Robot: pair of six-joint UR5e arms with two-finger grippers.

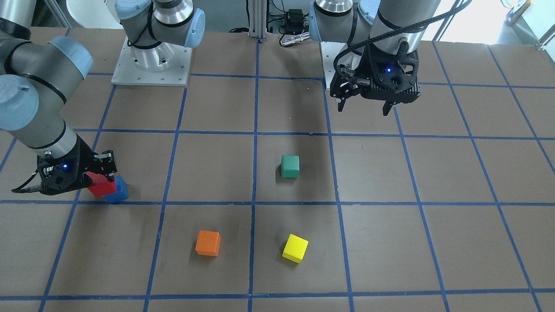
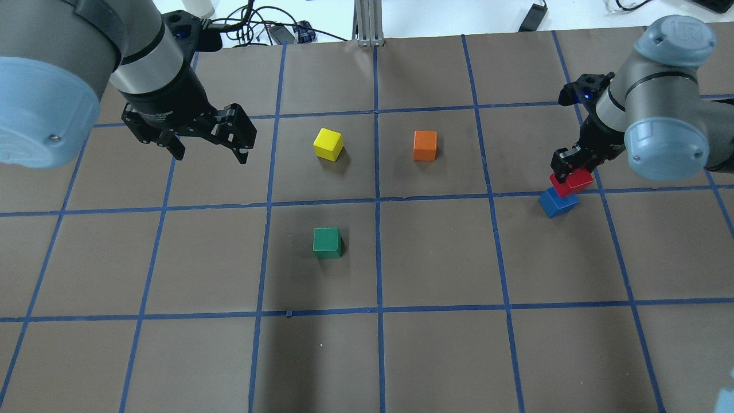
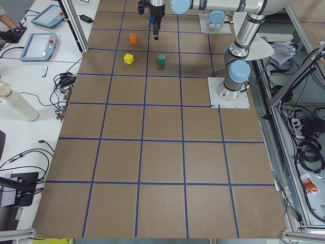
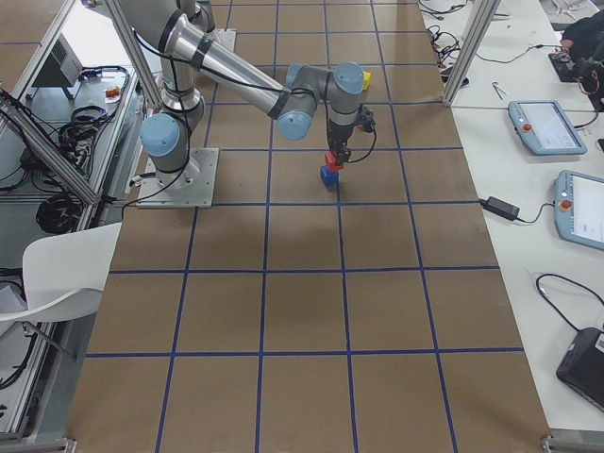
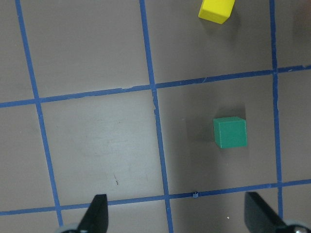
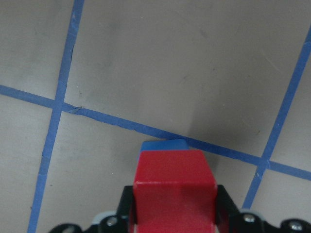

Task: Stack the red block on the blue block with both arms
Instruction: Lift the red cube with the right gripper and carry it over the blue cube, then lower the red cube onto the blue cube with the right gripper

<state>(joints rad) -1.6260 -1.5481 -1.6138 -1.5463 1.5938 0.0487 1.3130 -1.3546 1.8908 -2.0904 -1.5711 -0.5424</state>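
taped table (image 2: 436, 258) | right claw (image 2: 575, 172) grips red block (image 2: 572, 183) over blue block (image 2: 555, 203) | left claw (image 2: 210, 156) wide

A brown table (image 3: 162, 152), gridded with blue tape lines (image 3: 152, 139), is sitting under even light; a white bench (image 4: 566, 255) is running along one side, carrying two control pendants (image 4: 543, 127), while a white chair (image 4: 66, 274) is standing on the other.

from overhead, the red block (image 2: 572, 182) was directly over the blue block (image 2: 555, 203), inside the right gripper (image 2: 573, 172), at 3 o'clock from the green block (image 2: 327, 241), which had the yellow block (image 2: 328, 143) at 12 and the orange block (image 2: 424, 145) between 1 and 2 o'clock.
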